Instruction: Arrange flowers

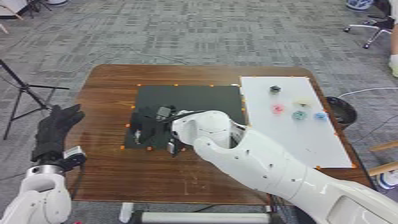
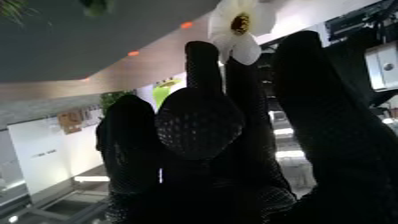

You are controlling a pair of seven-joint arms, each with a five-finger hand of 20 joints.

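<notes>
Right hand (image 1: 153, 129): over the black mat (image 1: 191, 94), grip, can't tell!
White flower (image 2: 240, 24): near it, bloom facing the wrist camera
Left hand (image 1: 55, 129): relaxed, near bench (image 1: 195, 187)

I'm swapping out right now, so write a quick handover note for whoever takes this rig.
Left hand: open, beside the table.
Right hand: over the black mat, a white flower by it; grip unclear.
On the white sheet: apparently a pink flower, teal flower, blue flower and cream flower, plus a dark item.
Done: I can't make out a finished arrangement.
Left: probably placing the white flower, perhaps then those on the sheet.
</notes>
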